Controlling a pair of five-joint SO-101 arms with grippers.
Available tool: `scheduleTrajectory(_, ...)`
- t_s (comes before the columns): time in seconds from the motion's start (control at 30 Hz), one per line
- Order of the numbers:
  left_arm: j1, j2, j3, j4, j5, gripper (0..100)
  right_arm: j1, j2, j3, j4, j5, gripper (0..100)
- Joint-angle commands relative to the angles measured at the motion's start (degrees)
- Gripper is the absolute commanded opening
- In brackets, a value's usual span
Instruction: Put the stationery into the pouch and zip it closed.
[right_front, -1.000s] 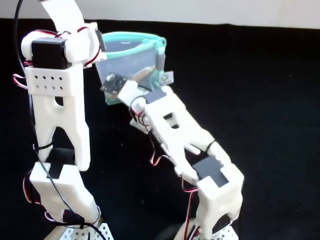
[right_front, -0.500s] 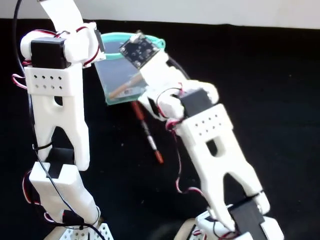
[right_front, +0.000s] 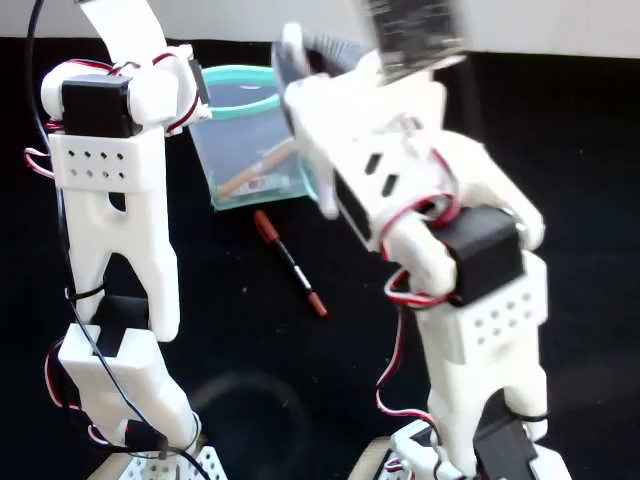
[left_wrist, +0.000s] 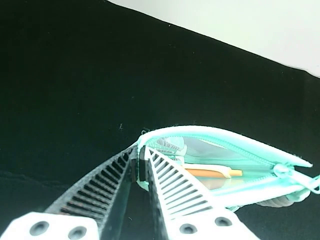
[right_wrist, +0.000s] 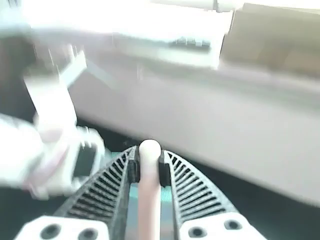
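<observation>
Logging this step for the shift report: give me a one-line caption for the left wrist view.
Left gripper pinches the rim of the open teal pouch, an orange pen lying inside.

We are seeing the left claw (left_wrist: 141, 155) pinching one end of the pouch (right_front: 245, 150) rim, holding its mouth gaping while taking up that corner of the opening. Inside, an orange pen (left_wrist: 210, 173) is lying along the bottom, leaving room above it. The right arm (right_front: 430, 200), its right claw (right_wrist: 149, 152) clamping a pale stick (right_wrist: 149, 200), is rearing over the pouch's other side and blocking that approach. A red pen (right_front: 290, 262) is lying on the surface (right_front: 240, 340) in the lane between the arms.
</observation>
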Motion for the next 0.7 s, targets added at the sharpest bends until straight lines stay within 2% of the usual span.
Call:
scheduleTrajectory(0.0,-0.2,1.9,0.4,-0.1,-0.4,1,0.0,4.3,-6.6,-8.8,-4.7,0.6)
scheduleTrajectory(0.23,-0.2,1.9,0.4,-0.1,-0.5,1,-2.2,11.8,-14.7,-11.7,-5.1,0.6)
scheduleTrajectory(0.4,-0.2,1.9,0.4,-0.1,-0.5,1,-2.6,20.5,-20.5,-17.5,-4.9,0.6)
scheduleTrajectory(0.67,-0.2,1.9,0.4,0.0,-0.5,1,-1.7,36.6,-35.6,-17.6,-3.0,0.6)
